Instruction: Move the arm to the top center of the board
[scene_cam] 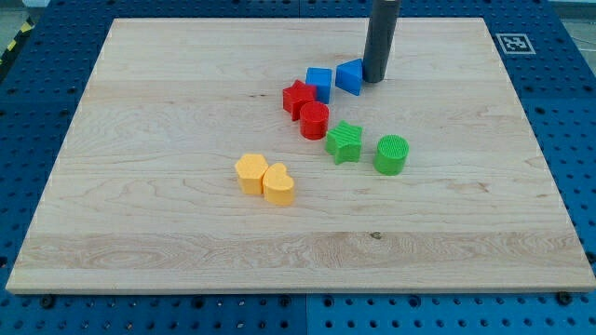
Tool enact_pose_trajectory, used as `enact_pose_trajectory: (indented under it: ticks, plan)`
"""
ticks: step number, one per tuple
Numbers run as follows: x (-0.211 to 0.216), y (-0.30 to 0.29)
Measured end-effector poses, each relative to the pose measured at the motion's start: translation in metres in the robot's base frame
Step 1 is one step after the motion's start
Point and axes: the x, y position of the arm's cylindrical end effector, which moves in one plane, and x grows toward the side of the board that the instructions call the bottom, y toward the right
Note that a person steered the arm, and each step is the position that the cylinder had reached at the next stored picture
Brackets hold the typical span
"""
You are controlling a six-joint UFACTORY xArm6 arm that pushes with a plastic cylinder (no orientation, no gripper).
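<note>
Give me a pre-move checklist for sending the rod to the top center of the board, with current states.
1. Locate my tip: ok, in view, near the view's top, a little right of the board's middle.
2. Contact with blocks: not ok, the tip sits right against the blue triangular block on that block's right; whether it actually touches, cannot tell.
3. Path toward the view's top left: not ok, the blue triangular block lies in the way there.
4. Nearby blocks: ok, the blue cube and red star lie left of and below the tip, off that path.
5. Target spot marked on the board: cannot tell, no marker shows.
</note>
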Motion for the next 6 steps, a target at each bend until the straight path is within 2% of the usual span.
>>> enact_pose_trajectory:
  ticks: [1,3,4,6]
  plan:
    - [-0.013,0.000]
    - [-0.091,-0.003]
    - [-0.103,-0.049]
    - [-0.120,-0.079]
